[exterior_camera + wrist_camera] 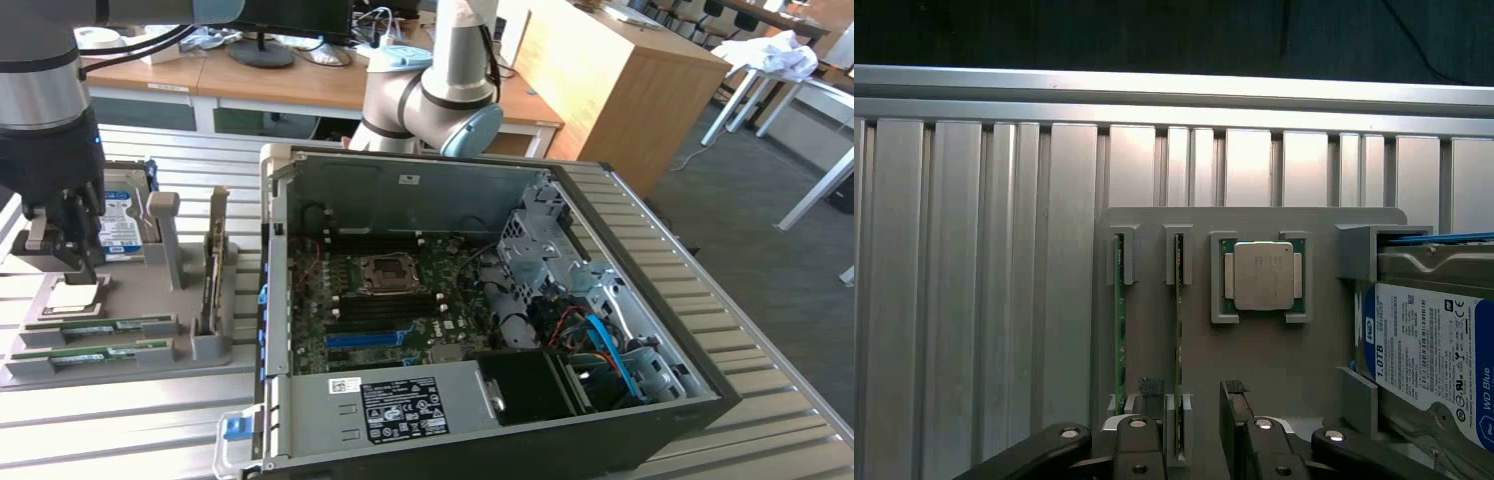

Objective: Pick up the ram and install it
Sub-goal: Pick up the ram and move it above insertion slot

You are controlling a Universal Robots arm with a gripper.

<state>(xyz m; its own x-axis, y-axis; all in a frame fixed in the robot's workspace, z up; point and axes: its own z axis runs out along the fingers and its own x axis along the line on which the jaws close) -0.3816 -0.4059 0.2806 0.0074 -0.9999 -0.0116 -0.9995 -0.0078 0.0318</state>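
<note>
Hovering over tray [1254, 365]: hand [1191, 388] open above ram [1178, 330]; second stick [1120, 330] beside; one processor [1259, 277], one hard drive [1429, 350].

Cut off or covered, as we see it
The silver, blue-labelled hard drive [1429, 350] and the black metal gripper [1191, 400] both run off the wrist picture's edge. One end of the long, thin green ram [1177, 320] sits behind a grey plastic holder clip [1176, 440], and we cannot read its chips.

You will find the table [954, 250] ribbed bare metal, matt; the holder [1254, 370] smooth grey plastic; the processor [1261, 277] capped in dull silver metal; the ram [1178, 320] green circuit board; the hard drive [1429, 340] label glossy.
</note>
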